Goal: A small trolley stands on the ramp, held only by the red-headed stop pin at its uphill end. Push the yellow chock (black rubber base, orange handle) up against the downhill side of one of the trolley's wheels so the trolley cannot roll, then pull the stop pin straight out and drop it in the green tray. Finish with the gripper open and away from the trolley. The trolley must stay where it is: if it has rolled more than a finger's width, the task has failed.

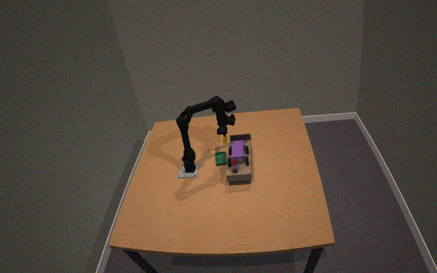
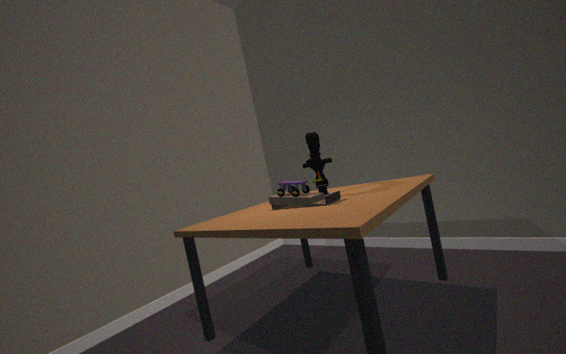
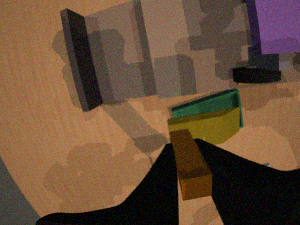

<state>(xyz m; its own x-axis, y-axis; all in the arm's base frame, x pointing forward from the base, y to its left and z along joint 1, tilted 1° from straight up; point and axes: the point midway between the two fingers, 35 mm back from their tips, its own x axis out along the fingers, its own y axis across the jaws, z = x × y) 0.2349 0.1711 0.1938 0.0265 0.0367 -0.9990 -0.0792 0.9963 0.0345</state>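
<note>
My gripper (image 1: 224,134) (image 3: 182,147) is shut on the orange handle of the yellow chock (image 1: 224,139) (image 2: 318,179) (image 3: 212,125). It holds the chock in the air beside the ramp (image 1: 244,172) (image 2: 291,201) (image 3: 165,29), near the ramp's dark end board. The purple trolley (image 1: 237,148) (image 2: 293,182) (image 3: 281,24) stands on the ramp. The red-headed stop pin (image 1: 233,162) is at the trolley's end away from that board; the wrist view does not show it. The green tray (image 1: 221,158) (image 3: 205,105) is on the table beside the ramp, partly behind the chock in the wrist view.
The dark end board (image 1: 239,136) (image 2: 332,197) (image 3: 82,61) stands across the ramp's far end in the top view. A black trolley wheel (image 3: 256,75) shows near the ramp's side edge. The arm's base plate (image 1: 183,175) is on the table (image 1: 220,216) (image 2: 267,221), on the tray's side of the ramp.
</note>
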